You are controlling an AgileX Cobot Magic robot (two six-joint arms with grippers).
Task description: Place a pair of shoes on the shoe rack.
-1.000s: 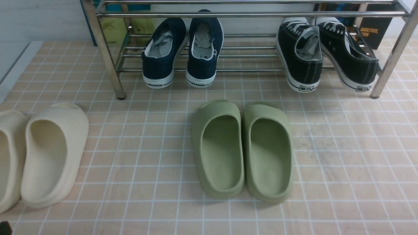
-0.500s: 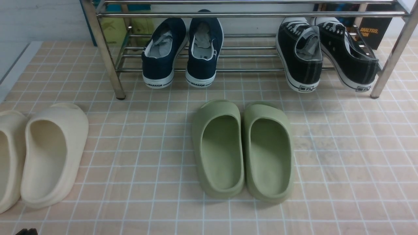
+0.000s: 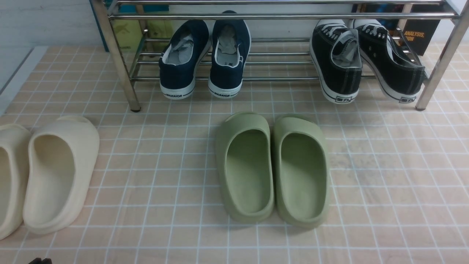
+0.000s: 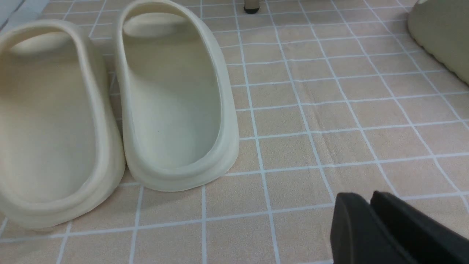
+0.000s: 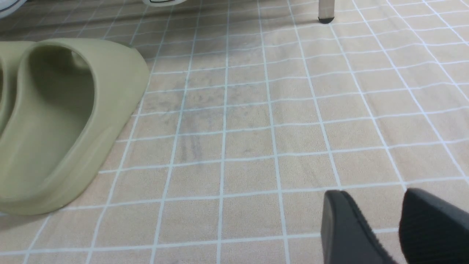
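The shoe rack (image 3: 278,16) of shiny steel bars stands at the back. A green pair of slippers (image 3: 273,168) lies side by side on the tiled floor in front of it. A cream pair (image 3: 55,172) lies at the near left. My left gripper (image 4: 366,196) is shut and holds nothing. It hovers over bare tiles just right of the cream slippers (image 4: 172,99). Only its dark tip (image 3: 40,261) shows in the front view. My right gripper (image 5: 373,194) is open and empty, over tiles to the right of the green slipper (image 5: 66,117).
Navy sneakers (image 3: 205,58) and black sneakers (image 3: 366,62) sit on the rack's lowest tier, heels hanging over the front bar. The rack's legs (image 3: 124,73) stand on the floor at either end. A pale strip (image 3: 14,77) edges the tiles at far left.
The left gripper's dark tip has slid rightward along the bottom edge of the front view. Shoes and slippers have not moved.
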